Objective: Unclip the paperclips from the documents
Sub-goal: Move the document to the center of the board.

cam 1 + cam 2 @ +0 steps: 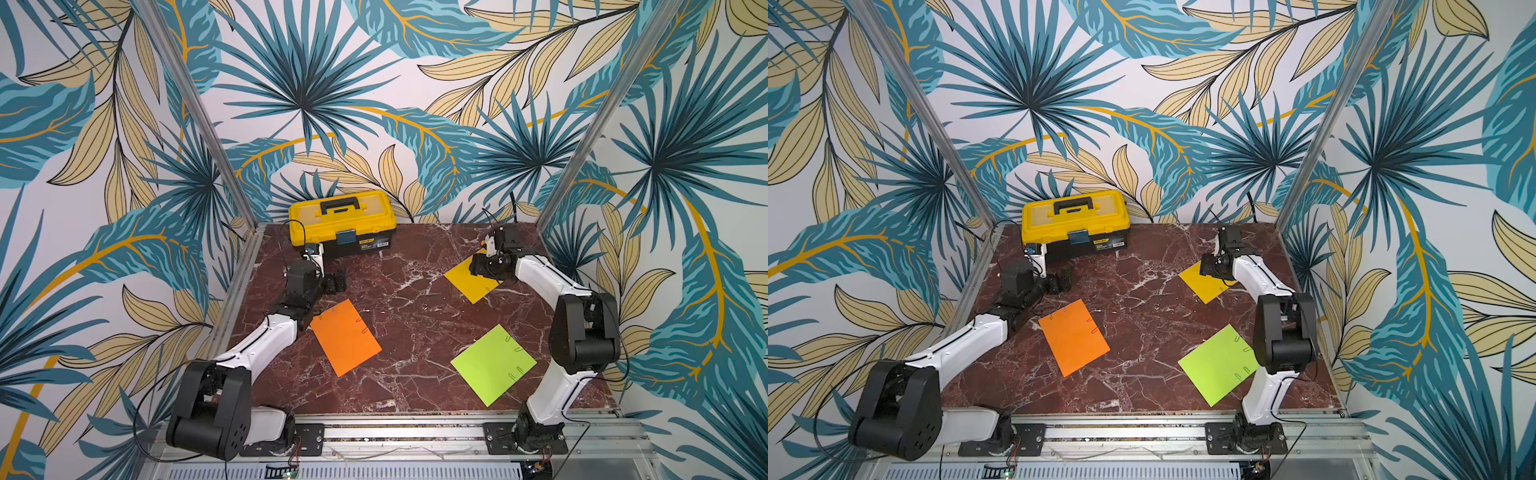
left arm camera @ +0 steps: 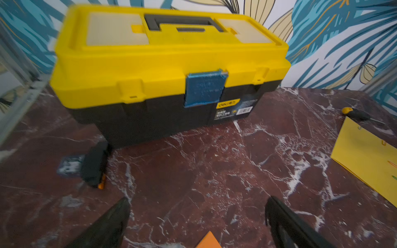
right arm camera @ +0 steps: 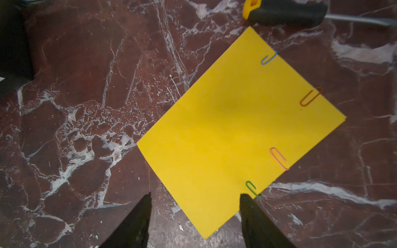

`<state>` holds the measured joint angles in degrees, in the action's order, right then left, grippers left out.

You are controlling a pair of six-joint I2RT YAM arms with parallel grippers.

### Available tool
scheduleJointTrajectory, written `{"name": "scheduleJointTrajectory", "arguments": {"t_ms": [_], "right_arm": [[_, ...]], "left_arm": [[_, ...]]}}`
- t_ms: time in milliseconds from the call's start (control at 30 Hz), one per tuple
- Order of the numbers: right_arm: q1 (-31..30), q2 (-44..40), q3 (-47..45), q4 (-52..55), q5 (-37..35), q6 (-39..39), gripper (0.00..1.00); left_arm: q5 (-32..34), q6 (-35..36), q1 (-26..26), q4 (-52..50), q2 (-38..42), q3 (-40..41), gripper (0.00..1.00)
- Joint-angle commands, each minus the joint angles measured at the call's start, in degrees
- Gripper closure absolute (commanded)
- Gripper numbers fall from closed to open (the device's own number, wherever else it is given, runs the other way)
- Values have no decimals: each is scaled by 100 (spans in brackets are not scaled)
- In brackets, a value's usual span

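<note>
Past the near lime green document (image 1: 492, 365) and orange document (image 1: 345, 336), both clipped, the right pincer (image 3: 195, 194), jaws apart over an edge of the far-right yellow document (image 3: 225, 128), should nip only the green paperclip (image 3: 253, 189) and slide it off outward; the left pincer (image 2: 197, 198) gapes empty before the far, shut toolbox (image 2: 167, 64), contents unseen.

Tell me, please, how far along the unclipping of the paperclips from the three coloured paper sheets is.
Done: nothing visible; the orange paper sheet, the lime-green paper sheet and the yellow paper sheet all carry wire clips. In hand: the right gripper hovers open over the yellow sheet, one finger beside its green wire paperclip. The left gripper is open and empty. Left: every clip.
</note>
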<state>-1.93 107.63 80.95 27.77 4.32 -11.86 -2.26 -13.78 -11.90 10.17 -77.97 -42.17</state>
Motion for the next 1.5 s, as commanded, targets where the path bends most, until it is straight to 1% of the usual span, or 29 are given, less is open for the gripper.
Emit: {"name": "scheduleJointTrajectory", "arguments": {"t_ms": [0,100,267,467,567,600,700,833,1000,1100,1167,1233,1333,1467], "right_arm": [[-18,391,286,619,373,-227,33],[-18,734,470,663,534,-320,33],[-26,1139,710,877,582,-378,33],[-205,1390,850,1316,720,-272,33],[-403,1475,827,1599,811,-78,33],[-504,1439,813,1718,731,19,33],[-717,1378,720,1963,839,199,33],[-1065,1373,651,2372,760,403,33],[-1611,1303,323,2663,725,455,33],[-1820,1064,-2,2642,835,395,33],[-1801,706,-211,2496,791,227,32],[-1682,253,-342,2288,808,9,29],[-1281,-339,-381,1943,921,-464,27],[-646,-712,-375,1625,675,-1137,23]], "left_arm": [[-502,-401,-90,-359,-150,-122,0],[-572,-450,-160,-358,-240,-151,0],[-632,-476,-203,-363,-315,-192,0],[-663,-524,-206,-364,-326,-204,0],[-711,-563,-216,-367,-351,-204,0],[-719,-580,-224,-361,-366,-204,1],[-748,-595,-238,-367,-388,-204,0],[-789,-625,-272,-367,-445,-237,0],[-822,-620,-313,-452,-477,-315,0],[-828,-584,-334,-549,-466,-366,1],[-840,-549,-356,-618,-459,-409,0],[-874,-511,-378,-672,-456,-453,0],[-914,-446,-448,-785,-490,-572,0],[-935,-369,-608,-878,-590,-726,0]]}}
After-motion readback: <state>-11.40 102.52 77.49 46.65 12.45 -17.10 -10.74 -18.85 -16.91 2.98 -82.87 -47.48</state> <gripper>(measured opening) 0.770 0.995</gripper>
